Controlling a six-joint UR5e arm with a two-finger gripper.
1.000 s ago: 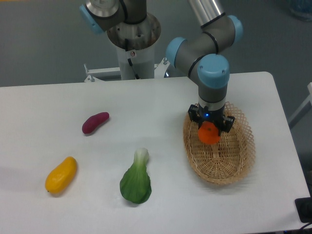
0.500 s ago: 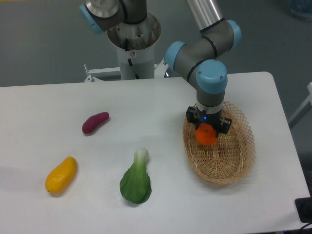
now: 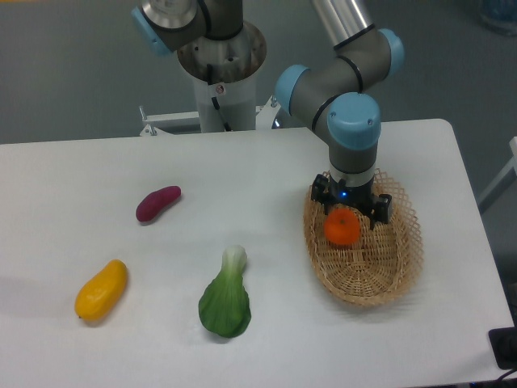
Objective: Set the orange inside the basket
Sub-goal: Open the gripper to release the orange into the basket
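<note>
While scanning from the left edge across the white table (image 3: 242, 174):
Yellow-orange fruit (image 3: 101, 289): elongated, lying at the near left, well apart from everything else.
Purple vegetable (image 3: 157, 203): small, oblong, farther back, tilted up to the right.
Bok choy (image 3: 225, 296): dark green leaves toward the camera, pale stalk pointing away, near the table's middle.
Orange (image 3: 342, 228): small, round, bright orange, slightly flattened; sitting inside the basket's far left part, just below the gripper, partly tucked under the black gripper body.
Basket (image 3: 393, 267): oval, light-tan wicker with an open lattice rim, on the right side of the table, much bigger than the orange.
Gripper (image 3: 350, 212): black, pointing straight down over the basket's far end, fingers spread apart on either side above the orange; contact with the fruit impossible to judge.
Arm (image 3: 339, 89): grey with light-blue joint caps, reaching from the pedestal at the back, bending at the elbow, then dropping vertically through the wrist.
</note>
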